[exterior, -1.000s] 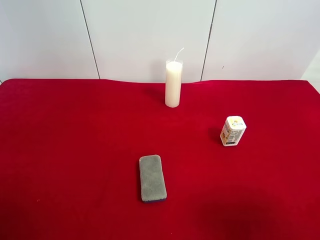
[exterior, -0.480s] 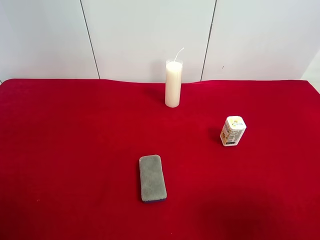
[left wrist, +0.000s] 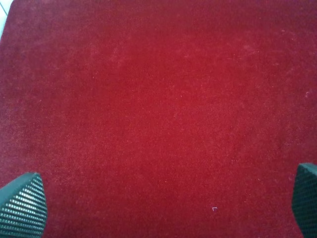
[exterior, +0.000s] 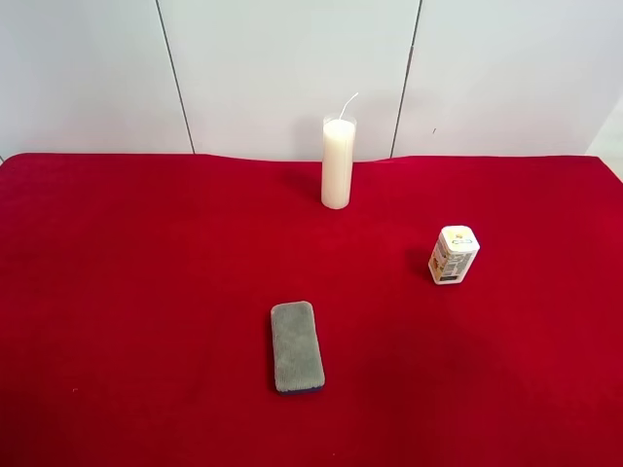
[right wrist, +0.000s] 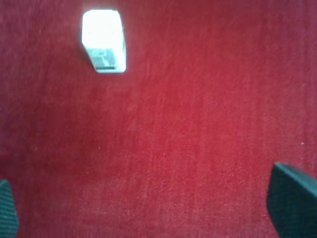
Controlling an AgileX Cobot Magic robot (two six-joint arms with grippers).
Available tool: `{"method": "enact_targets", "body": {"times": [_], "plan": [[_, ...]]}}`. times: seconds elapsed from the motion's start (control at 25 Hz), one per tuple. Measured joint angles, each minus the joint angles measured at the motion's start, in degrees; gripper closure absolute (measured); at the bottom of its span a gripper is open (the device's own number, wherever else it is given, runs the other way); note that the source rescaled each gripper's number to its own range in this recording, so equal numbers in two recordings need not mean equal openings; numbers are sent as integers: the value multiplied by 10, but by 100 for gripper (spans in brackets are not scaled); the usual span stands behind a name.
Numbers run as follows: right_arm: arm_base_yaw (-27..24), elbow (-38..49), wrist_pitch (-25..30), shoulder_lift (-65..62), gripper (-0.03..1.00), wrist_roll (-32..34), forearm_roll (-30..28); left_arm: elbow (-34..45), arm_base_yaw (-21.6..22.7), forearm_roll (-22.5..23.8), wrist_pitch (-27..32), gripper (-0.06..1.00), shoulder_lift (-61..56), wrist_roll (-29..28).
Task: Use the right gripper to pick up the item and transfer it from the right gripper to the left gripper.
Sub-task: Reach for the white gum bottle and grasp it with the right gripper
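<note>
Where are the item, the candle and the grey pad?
item (exterior: pixel 454 256), exterior high view, middle of its white body
candle (exterior: pixel 337 165), exterior high view, middle of the wax column
grey pad (exterior: pixel 297 345), exterior high view, centre of its top face

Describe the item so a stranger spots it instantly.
On the red cloth, toward the exterior high view's right, sits the item, apart from the tall candle and flat grey pad. Only it is small and white with a yellow-orange label.
</note>
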Motion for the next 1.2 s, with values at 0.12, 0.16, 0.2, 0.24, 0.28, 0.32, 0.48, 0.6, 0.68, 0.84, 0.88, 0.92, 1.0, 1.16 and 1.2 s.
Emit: {"method": "enact_targets", "body": {"times": [0.12,0.16,0.2,0.24,0.28,0.32,0.48,0.6,0.68,0.84,0.88,0.92,1.0,1.16,1.2], "plan": [[18,-22,-1,83,-3,0,0,0,0,0,0,-6,0,0],[24,-28,-1,108,-3,1,-1,0,0,0,0,-6,0,0],[29,-36,-3,138,-3,2,0,0,0,0,0,-6,0,0],[35,-43,-5,167,-3,4,0,0,0,0,0,-6,0,0],[39,-50,-8,197,-3,5,0,0,0,0,0,-6,0,0],[42,-54,-16,222,-3,7,0,0,0,0,0,-6,0,0],[43,-78,-49,331,-3,15,0,0,0,0,0,-6,0,0],[43,-105,-63,403,-3,15,0,0,0,0,0,-6,0,0],[43,-131,-70,448,-3,15,-1,0,0,0,0,-6,0,0],[43,-185,-80,526,-3,15,-1,0,0,0,0,-6,0,0],[43,-195,-84,543,-3,15,-1,0,0,0,0,-6,0,0],[43,-204,-88,562,-3,15,-1,0,0,0,0,-6,0,0],[44,-213,-102,597,-3,15,-1,0,0,0,0,-6,0,0],[46,-214,-131,652,-3,15,-1,0,0,0,0,-6,0,0],[46,-214,-137,666,-3,15,-1,0,0,0,0,-6,0,0]]}}
